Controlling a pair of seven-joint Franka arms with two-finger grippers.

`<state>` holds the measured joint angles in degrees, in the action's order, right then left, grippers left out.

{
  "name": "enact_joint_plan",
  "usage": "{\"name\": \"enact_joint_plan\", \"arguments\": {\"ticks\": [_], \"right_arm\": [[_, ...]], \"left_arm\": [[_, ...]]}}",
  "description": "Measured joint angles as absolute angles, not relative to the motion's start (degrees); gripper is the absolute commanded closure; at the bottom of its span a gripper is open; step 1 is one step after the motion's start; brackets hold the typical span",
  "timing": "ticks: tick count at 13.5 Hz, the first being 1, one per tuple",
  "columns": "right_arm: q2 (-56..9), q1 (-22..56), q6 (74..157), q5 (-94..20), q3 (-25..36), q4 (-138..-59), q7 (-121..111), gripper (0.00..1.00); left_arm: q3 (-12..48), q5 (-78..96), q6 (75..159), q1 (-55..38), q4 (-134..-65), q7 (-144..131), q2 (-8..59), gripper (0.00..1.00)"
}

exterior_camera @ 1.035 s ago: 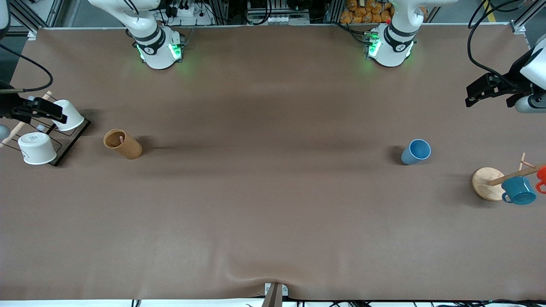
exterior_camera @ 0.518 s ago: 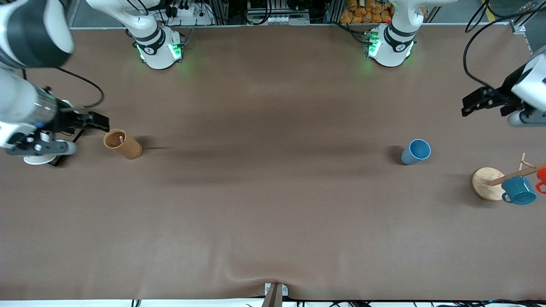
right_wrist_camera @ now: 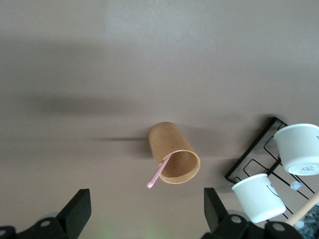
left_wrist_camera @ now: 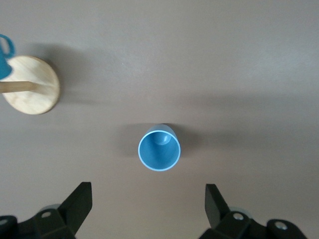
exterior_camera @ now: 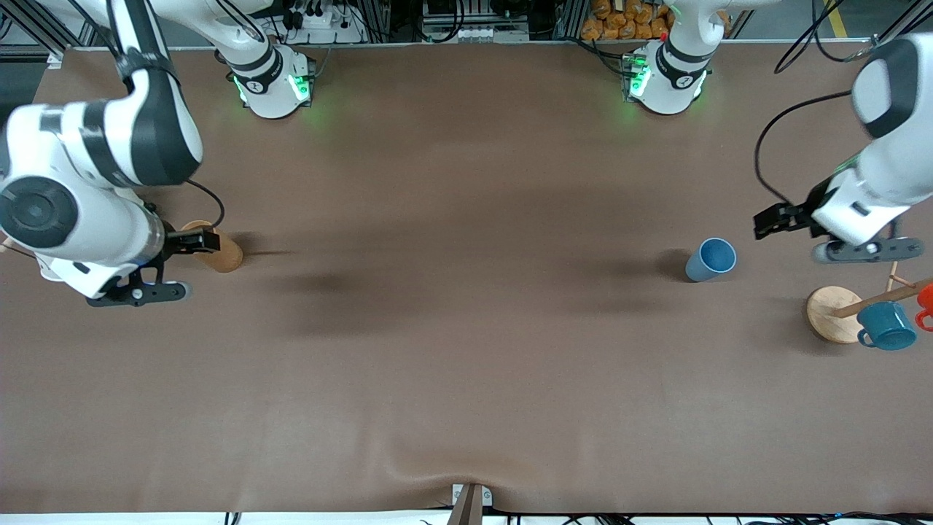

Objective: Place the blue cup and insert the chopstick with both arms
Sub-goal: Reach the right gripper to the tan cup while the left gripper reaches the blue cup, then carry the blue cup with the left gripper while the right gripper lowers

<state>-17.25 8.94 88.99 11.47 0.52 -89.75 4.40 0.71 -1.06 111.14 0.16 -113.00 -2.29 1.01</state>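
The blue cup (exterior_camera: 711, 259) stands upright toward the left arm's end of the table, its mouth empty (left_wrist_camera: 159, 151). My left gripper (exterior_camera: 771, 219) hovers over the cloth beside it, open and empty (left_wrist_camera: 148, 206). The chopstick (right_wrist_camera: 159, 174) is a thin pink stick that leans out of the brown cup (right_wrist_camera: 174, 159). The brown cup (exterior_camera: 223, 254) stands toward the right arm's end. My right gripper (exterior_camera: 200, 240) hangs over the brown cup's rim, open with nothing between its fingers (right_wrist_camera: 147, 209). In the front view the chopstick is hidden by that gripper.
A round wooden rack base (exterior_camera: 829, 312) with a teal mug (exterior_camera: 885, 326) and a red mug (exterior_camera: 926, 300) stands at the left arm's end. A black wire rack (right_wrist_camera: 254, 157) with two white cups (right_wrist_camera: 299, 148) (right_wrist_camera: 258, 197) sits beside the brown cup.
Both arms have swung in from the table's ends. The right gripper moved from the white-cup rack to the brown cup. The left gripper came down toward the blue cup.
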Motion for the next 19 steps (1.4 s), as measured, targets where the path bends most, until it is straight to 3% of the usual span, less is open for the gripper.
{"name": "enact_joint_plan", "arguments": {"ticks": [3, 6, 12, 14, 15, 16, 18, 19], "right_arm": [[-19.29, 9.39, 89.02, 13.00, 0.51, -91.85, 8.59, 0.02], [-19.87, 10.28, 89.04, 13.63, 0.51, -95.27, 11.48, 0.12], [-19.64, 11.51, 88.99, 13.67, 0.50, -99.18, 15.10, 0.23], [-19.16, 11.53, 88.99, 13.68, 0.50, -100.73, 15.15, 0.31], [-18.77, 11.53, 88.99, 13.69, 0.51, -101.30, 15.17, 0.36], [-18.37, 11.53, 89.00, 13.72, 0.55, -101.70, 15.18, 0.36], [-17.99, 11.51, 89.11, 14.58, 0.70, -101.87, 15.22, 0.38], [-17.97, 11.47, 89.43, 15.29, 0.83, -101.89, 15.24, 0.38]], "left_arm": [[0.65, -1.15, 119.04, 2.05, -121.51, -1.98, 1.21, 0.00], [0.67, -1.16, 127.00, 2.44, -128.49, -1.81, 1.77, 0.00], [0.65, -1.17, 133.85, 3.62, -129.69, -1.79, 7.80, 0.08], [0.65, -1.17, 136.38, 3.89, -129.68, -1.79, 10.20, 0.22], [0.65, -1.17, 137.22, 4.09, -129.67, -1.79, 11.20, 0.34], [0.65, -1.17, 137.64, 4.27, -129.66, -1.79, 11.97, 0.48], [0.66, -1.17, 137.85, 4.42, -129.66, -1.79, 12.64, 0.94], [0.70, -1.17, 137.85, 4.42, -129.64, -1.78, 12.65, 1.00]]}}
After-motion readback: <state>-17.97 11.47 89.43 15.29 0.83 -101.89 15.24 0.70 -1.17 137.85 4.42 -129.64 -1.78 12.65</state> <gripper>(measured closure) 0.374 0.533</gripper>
